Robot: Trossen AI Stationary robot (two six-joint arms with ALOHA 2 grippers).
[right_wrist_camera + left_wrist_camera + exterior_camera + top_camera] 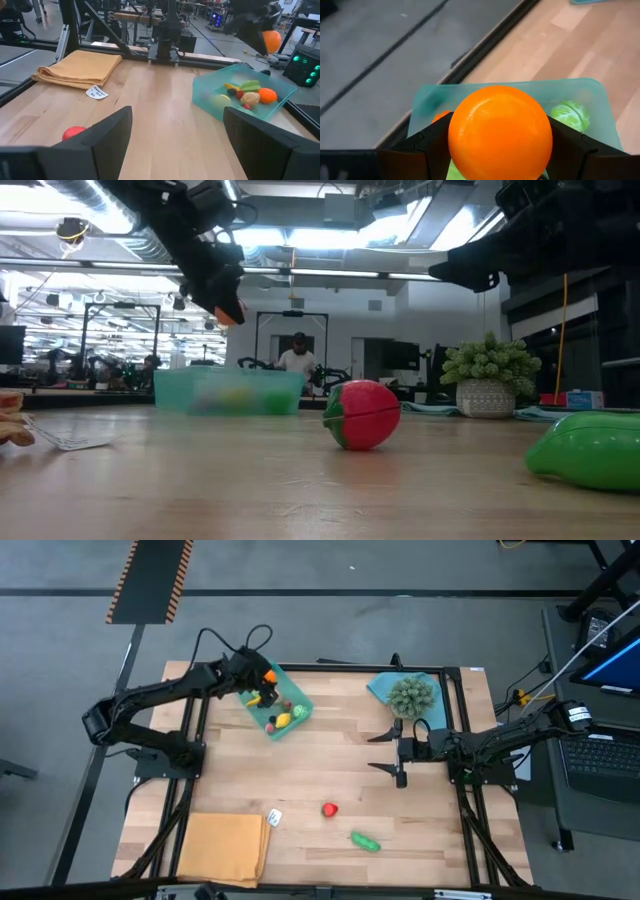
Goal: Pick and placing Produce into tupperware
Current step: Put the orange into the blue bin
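Left gripper (263,682): jaws pinching an orange ball (500,132), one dark finger pressed to each side of it, held in the air above the far-left end of the tray (303,698). The ball is round, smooth and glossy, with no mark visible on its surface.

Right gripper (391,753): jaws spread wide and holding nothing, hovering over bare wood near the table's right side, just in front of the bushy plant (412,694).

Tray: translucent teal, shallow, lying askew near the far edge of the table (330,765), left of centre. It holds several small pieces, among them an orange one (267,95), a yellow one (283,721), a green one (570,115) and a red one (240,94).

Outside the tray: a red fruit (329,809) and a green vegetable (365,840) lie apart on the near half of the table, with a small white tag (274,816) left of them and a folded tan cloth (224,847) at the near-left corner. The wood between the tray and these pieces is open.
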